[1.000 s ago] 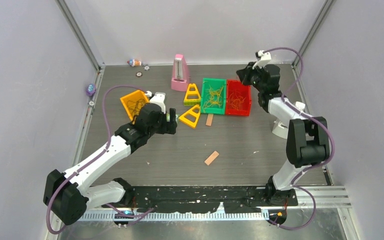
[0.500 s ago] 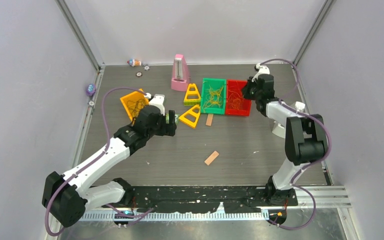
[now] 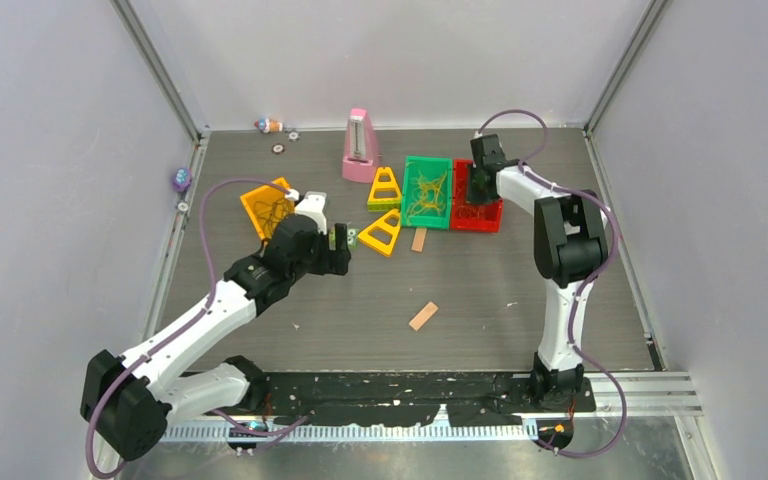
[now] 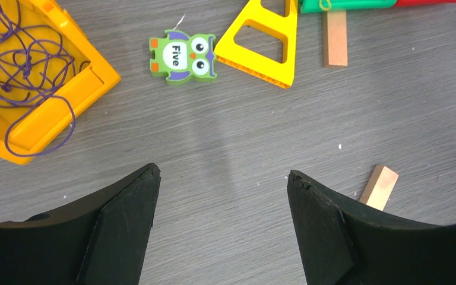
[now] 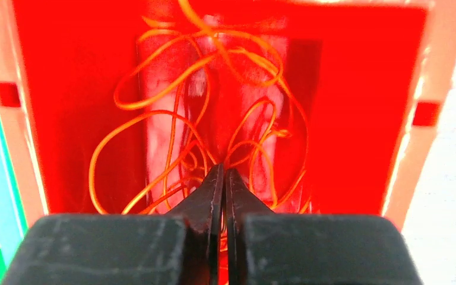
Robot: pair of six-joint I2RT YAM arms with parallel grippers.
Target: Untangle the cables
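My right tool [image 5: 224, 172] is clenched, tips in the orange-red cables [image 5: 237, 145] inside the red bin [image 5: 356, 89]; whether a strand is pinched I cannot tell. My left tool [image 4: 222, 178] hangs released over the tabletop [image 4: 225, 130], purple cables [image 4: 27, 65] in the orange bin [image 4: 89, 77] at upper left.

right claw [image 5: 222, 173] is seen fully closed | tips are set amid tangled orange-red cables [image 5: 181, 127] | cables are contained in red bin [image 5: 356, 89]
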